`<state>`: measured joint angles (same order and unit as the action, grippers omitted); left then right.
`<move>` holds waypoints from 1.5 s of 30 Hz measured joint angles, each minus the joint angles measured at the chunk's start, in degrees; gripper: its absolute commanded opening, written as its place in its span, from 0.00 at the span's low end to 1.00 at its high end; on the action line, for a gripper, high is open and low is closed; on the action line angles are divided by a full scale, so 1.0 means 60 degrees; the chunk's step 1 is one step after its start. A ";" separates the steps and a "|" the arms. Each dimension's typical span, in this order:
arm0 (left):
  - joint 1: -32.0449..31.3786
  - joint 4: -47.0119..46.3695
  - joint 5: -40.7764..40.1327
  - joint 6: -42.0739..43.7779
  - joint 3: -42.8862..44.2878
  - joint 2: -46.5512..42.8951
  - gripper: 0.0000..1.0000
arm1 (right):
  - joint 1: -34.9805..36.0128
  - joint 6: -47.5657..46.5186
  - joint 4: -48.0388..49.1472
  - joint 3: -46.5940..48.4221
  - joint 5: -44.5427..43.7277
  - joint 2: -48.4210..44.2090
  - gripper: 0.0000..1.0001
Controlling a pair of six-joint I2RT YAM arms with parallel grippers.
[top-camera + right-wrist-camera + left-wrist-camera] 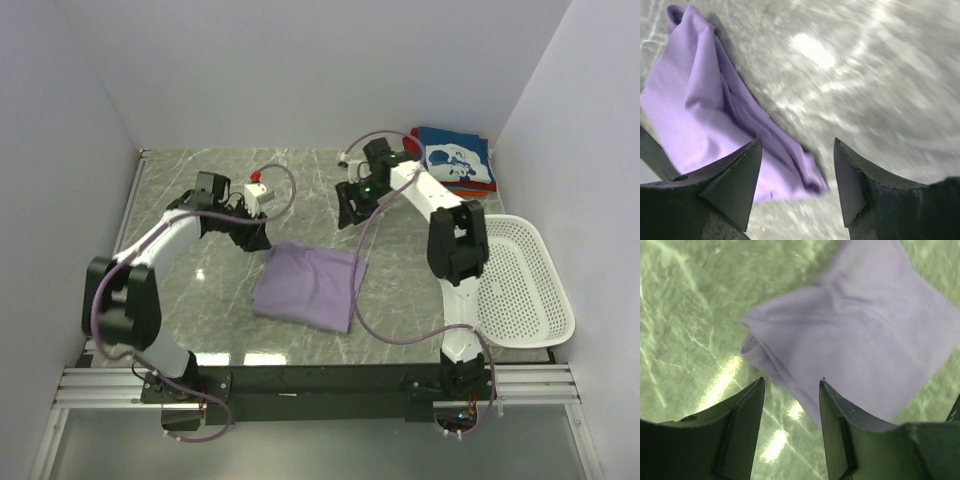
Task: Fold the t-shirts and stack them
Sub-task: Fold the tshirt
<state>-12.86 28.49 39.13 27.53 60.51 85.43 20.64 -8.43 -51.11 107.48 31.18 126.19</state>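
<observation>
The folded lavender t-shirt (308,288) lies mid-counter (300,190), just near of the left hand (250,235) and right hand (352,210), both spread apart and empty; light, limp cloth, best pinched through all layers at a folded edge.

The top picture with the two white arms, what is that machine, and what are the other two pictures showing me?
Those are two robot arms, bolted to the near edge of a table. The top view looks down from above and behind them. The other two pictures come from a small camera on each wrist, so the dark wedges at the bottom are that arm's own fingers. A folded purple shirt lies in the middle of the table. The left gripper and the right gripper are both open beside it, holding nothing. In the far right corner is a stack of folded shirts, with a navy one with a white print on top. A white basket stands at the right.
</observation>
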 measured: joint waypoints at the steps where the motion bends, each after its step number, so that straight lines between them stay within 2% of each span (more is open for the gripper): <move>1: 0.0157 0.0080 0.0109 -0.0313 0.0339 0.0499 0.53 | -0.0189 -0.0040 -0.0029 -0.0142 0.0098 -0.0215 0.63; 8: 0.0470 -0.0299 0.0841 -0.2215 0.2004 0.3304 0.51 | -0.0816 -0.0015 0.0076 -0.2586 0.1399 -0.1898 0.59; 13: 0.0481 -0.0674 0.0769 -0.3235 0.2379 0.4306 0.50 | -0.0688 0.0193 0.0608 -0.3829 0.1971 -0.1985 0.59; 17: 0.0484 -0.0769 0.0678 -0.3716 0.2830 0.4874 0.50 | -0.0667 0.0372 0.1086 -0.4171 0.2167 -0.1971 0.58; 30: 0.0484 -0.1209 0.1035 -0.4747 0.3002 0.5679 0.47 | -0.0670 0.0488 0.1796 -0.4583 0.2470 -0.1927 0.52; 33: 0.0481 -0.1333 0.1202 -0.5005 0.3034 0.5748 0.45 | -0.0670 0.0463 0.1847 -0.4728 0.2470 -0.1927 0.52; 40: 0.0375 -0.1472 0.1326 -0.5282 0.3034 0.5756 0.32 | -0.0670 0.0455 0.1847 -0.4758 0.2477 -0.1927 0.55; 45: 0.0357 -0.1526 0.1472 -0.5322 0.3034 0.5763 0.34 | -0.0670 0.0382 0.1858 -0.4776 0.2237 -0.1927 0.56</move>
<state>-10.72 19.33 47.97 -4.40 78.72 120.01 16.62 -6.13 -39.97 78.83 44.60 114.63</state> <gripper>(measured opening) 0.321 0.562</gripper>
